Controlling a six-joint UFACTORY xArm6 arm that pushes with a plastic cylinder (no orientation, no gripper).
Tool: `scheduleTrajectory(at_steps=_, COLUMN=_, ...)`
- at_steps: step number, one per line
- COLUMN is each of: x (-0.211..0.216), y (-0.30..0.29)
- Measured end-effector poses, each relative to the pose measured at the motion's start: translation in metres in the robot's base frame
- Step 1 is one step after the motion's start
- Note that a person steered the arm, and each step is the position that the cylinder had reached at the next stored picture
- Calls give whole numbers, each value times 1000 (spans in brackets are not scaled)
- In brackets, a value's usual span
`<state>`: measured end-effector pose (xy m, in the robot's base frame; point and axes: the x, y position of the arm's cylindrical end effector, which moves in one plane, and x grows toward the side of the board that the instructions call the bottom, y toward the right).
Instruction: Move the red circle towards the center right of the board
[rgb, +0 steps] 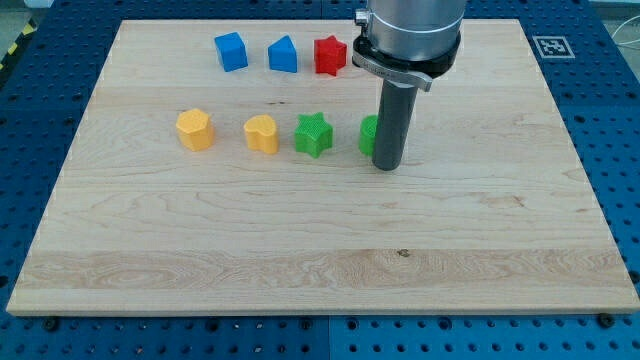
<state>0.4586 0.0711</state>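
Note:
No red circle shows in the camera view; the arm's body (408, 35) covers part of the board's top middle. My tip (388, 166) rests on the wooden board (480, 220) just right of centre. It stands right against a green block (368, 135), which the rod partly hides, so I cannot make out its shape. A red star (330, 55) lies at the view's top, just left of the arm.
A blue cube (230, 50) and another blue block (283, 54) lie left of the red star. In the row left of my tip are a green star (313, 134), a yellow heart (262, 133) and another yellow block (195, 129).

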Motion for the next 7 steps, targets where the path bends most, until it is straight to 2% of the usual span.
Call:
scheduleTrajectory(at_steps=3, x=0, y=10)
scheduleTrajectory(at_steps=5, x=0, y=79)
scheduleTrajectory(at_steps=6, x=-13, y=97)
scheduleTrajectory(at_steps=7, x=-50, y=94)
